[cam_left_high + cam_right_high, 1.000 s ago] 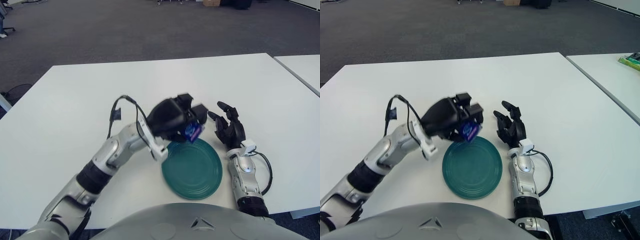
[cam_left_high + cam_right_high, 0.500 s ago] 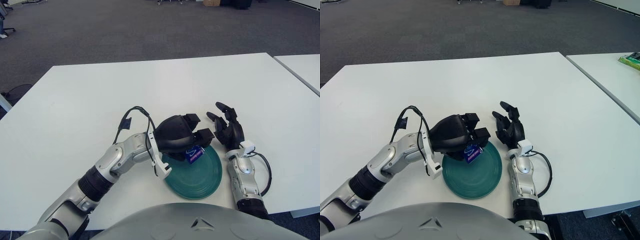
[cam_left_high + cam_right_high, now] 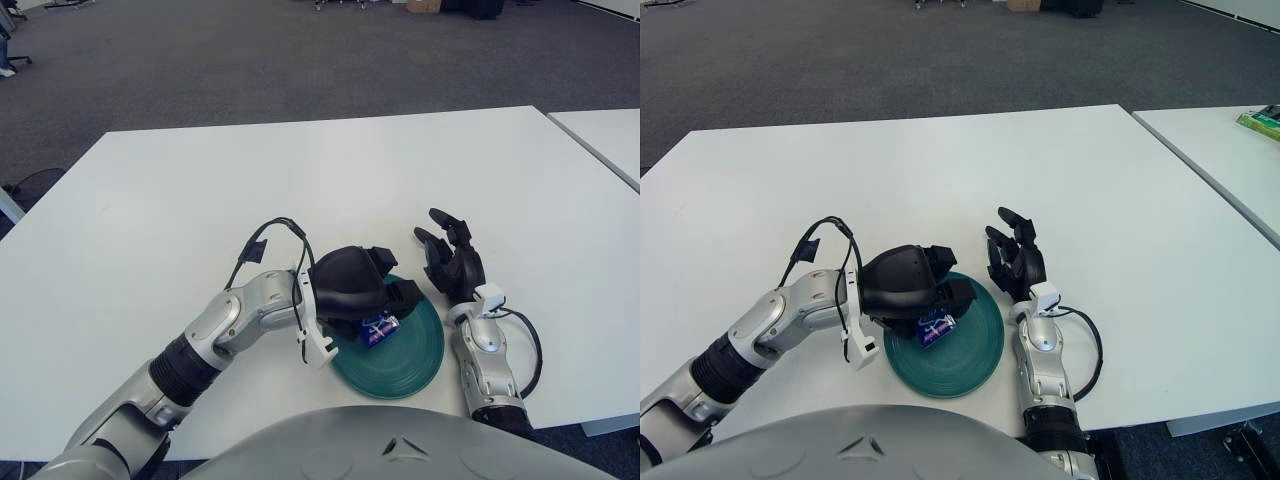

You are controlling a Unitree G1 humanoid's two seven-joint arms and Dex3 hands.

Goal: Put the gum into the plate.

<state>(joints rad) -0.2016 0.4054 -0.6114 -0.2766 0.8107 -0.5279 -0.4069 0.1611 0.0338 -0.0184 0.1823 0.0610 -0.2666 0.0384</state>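
Note:
A small blue gum pack (image 3: 379,327) is held in my left hand (image 3: 352,288), low over the left half of the dark green plate (image 3: 412,350). The pack also shows in the right eye view (image 3: 935,327), at or just above the plate's surface; I cannot tell if it touches. My left hand's fingers are curled around it. The plate (image 3: 970,352) lies near the table's front edge. My right hand (image 3: 449,262) rests on the table just right of the plate, fingers spread and empty.
The white table (image 3: 300,170) stretches wide behind and to both sides. A second white table (image 3: 1230,150) stands at the right across a gap, with a green packet (image 3: 1262,121) on it. Grey carpet lies beyond.
My left hand has come down and back toward me with the gum, from above the plate's far edge to low over the plate. The right hand has barely moved.

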